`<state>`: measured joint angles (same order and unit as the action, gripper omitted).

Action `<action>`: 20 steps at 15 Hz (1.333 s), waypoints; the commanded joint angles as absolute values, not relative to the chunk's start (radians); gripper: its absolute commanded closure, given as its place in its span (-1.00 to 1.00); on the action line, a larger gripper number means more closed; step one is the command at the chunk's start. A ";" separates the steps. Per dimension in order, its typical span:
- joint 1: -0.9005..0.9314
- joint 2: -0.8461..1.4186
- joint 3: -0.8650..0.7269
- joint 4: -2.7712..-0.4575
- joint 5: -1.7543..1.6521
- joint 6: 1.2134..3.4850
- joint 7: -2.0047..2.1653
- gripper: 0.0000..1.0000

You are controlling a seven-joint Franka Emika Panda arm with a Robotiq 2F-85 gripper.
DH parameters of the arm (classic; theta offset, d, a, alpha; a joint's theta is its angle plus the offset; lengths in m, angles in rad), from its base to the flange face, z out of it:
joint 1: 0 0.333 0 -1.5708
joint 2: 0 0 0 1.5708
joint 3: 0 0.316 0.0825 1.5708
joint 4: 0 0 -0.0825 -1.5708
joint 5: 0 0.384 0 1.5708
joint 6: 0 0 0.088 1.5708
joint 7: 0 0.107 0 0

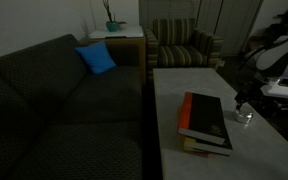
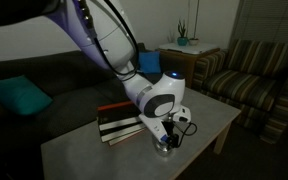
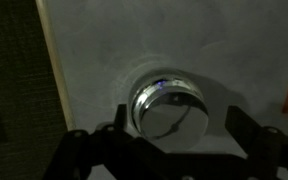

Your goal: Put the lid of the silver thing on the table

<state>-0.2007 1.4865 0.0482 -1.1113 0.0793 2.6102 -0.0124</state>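
Note:
The silver thing (image 3: pixel 167 108) is a small round shiny tin on the pale table (image 3: pixel 104 50). It shows in the middle of the wrist view, its flat lid (image 3: pixel 172 118) still on top. My gripper (image 3: pixel 174 125) is open, its two dark fingers on either side of the tin, a little apart from it. In both exterior views the gripper (image 2: pixel 168 135) hangs straight over the tin (image 1: pixel 244 114) near the table's edge (image 1: pixel 169 110), next to the books.
A red-and-black stack of books (image 1: pixel 205 122) lies beside the tin, also shown in an exterior view (image 2: pixel 120 122). A dark sofa (image 1: pixel 54 110) with a blue cushion (image 1: pixel 96 58) runs along the table. A striped armchair (image 1: pixel 182 44) and a side table with a plant (image 1: pixel 113 28) stand beyond.

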 commanded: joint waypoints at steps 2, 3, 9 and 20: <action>-0.205 1.486 0.056 -1.112 0.093 2.647 -0.048 -1.00; -0.200 1.486 0.050 -1.111 0.091 2.663 -0.042 -1.00; -0.203 1.482 0.058 -1.110 0.089 2.807 -0.046 -1.00; -0.191 1.474 0.036 -1.025 0.046 2.396 -0.145 -1.00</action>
